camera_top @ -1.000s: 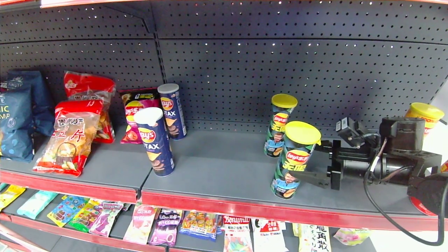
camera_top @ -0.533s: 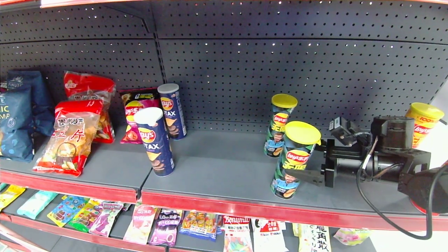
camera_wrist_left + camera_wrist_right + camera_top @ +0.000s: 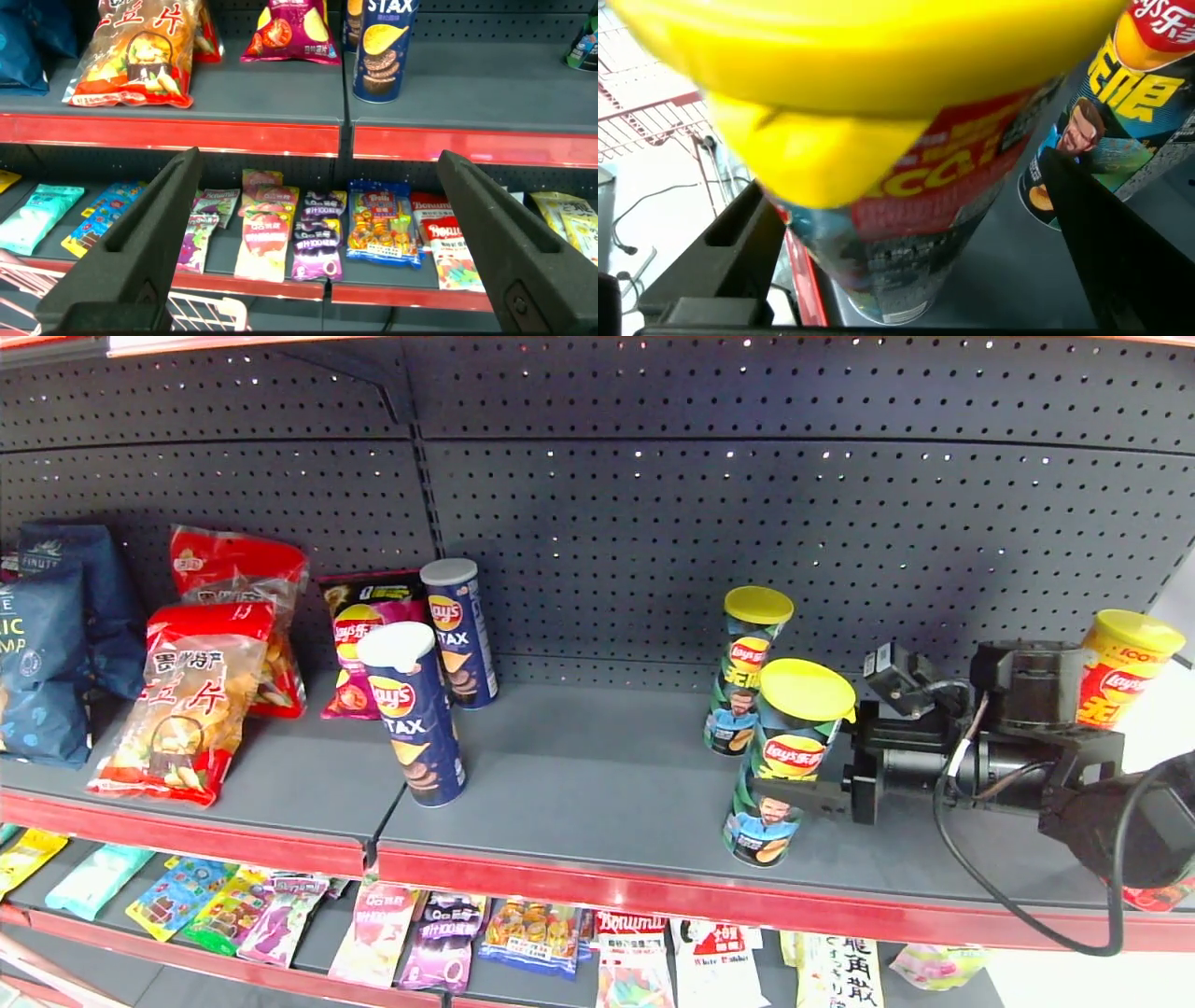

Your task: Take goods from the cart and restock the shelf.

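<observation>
**Right arm at the shelf, approach step (judged).** My right end effector reaches in from 3 o'clock and straddles the crisp can. Its jaws are spread, one on each flank. The right wrist view shows a gap between the can and the far jaw, so I read this as bracketing, not pinching. The can stands upright on the shelf, at about 4 o'clock on the board and near the red front lip.

**Doing it well.** The can is not yet gripped, so the remaining work is to finish moving in and close on it.
- Keep both jaws equally wide.
- Ease straight in toward 9 o'clock, level with the board, then close on the can.
- Avoid any sideways drift, because a tall, narrow can so near the lip would probably topple from one brush of a finger.
- Watch the twin can standing just behind at 11 o'clock. I cannot tell whether the two touch.

**The can.** It is a slim cylinder with a flat yellow lid overhanging the body. The green-and-blue wrap carries a portrait and a red-and-yellow emblem.

**Left arm.** My left end effector hangs with jaws spread and holds nothing, in front of the packets on the lower shelf.
</observation>
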`<state>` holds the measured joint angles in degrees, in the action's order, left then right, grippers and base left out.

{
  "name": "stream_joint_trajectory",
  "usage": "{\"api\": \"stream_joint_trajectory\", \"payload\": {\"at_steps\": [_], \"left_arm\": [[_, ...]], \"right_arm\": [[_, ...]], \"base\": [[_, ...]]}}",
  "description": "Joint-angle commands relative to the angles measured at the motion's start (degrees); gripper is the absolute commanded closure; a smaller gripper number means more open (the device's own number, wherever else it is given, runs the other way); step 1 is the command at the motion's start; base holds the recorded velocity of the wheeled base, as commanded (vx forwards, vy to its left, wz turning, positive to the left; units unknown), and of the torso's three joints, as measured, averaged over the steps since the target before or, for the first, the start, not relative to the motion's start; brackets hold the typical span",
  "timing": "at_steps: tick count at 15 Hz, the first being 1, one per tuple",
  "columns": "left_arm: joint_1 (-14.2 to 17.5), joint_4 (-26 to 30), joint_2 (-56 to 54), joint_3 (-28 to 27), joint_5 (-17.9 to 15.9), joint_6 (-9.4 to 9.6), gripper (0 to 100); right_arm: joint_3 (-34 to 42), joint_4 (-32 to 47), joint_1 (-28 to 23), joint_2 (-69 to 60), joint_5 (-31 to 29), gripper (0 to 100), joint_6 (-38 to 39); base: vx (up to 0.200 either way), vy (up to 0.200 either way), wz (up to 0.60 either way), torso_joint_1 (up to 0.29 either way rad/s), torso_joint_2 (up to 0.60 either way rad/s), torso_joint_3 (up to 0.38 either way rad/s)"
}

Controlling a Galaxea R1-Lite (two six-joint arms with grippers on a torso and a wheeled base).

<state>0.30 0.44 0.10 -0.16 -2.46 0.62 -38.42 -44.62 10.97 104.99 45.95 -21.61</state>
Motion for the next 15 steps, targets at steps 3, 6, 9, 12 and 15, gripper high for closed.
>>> {"api": "stream_joint_trajectory", "payload": {"at_steps": [3,6,9,12,15], "left_arm": [[0.05,0.00,0.08,-0.02,0.00,-0.01,0],[0.05,0.00,0.08,-0.02,0.00,-0.01,0],[0.05,0.00,0.08,-0.02,0.00,-0.01,0],[0.05,0.00,0.08,-0.02,0.00,-0.01,0],[0.05,0.00,0.08,-0.02,0.00,-0.01,0]], "right_arm": [[-0.77,-0.03,0.10,0.92,0.02,0,-0.10],[-1.13,-0.82,0.10,1.01,-0.07,0,-0.01],[-0.95,-1.17,0.37,1.10,0.02,0,-0.18],[-0.25,-2.14,0.81,0.75,0.02,0,-0.80],[0.98,-3.19,1.25,0.22,-0.07,0,-0.89]], "base": [[0.000,0.000,0.00,0.000,0.00,0.000],[0.000,0.000,0.00,0.000,0.00,0.000],[0.000,0.000,0.00,0.000,0.00,0.000],[0.000,0.000,0.00,0.000,0.00,0.000],[0.000,0.000,0.00,0.000,0.00,0.000]]}}
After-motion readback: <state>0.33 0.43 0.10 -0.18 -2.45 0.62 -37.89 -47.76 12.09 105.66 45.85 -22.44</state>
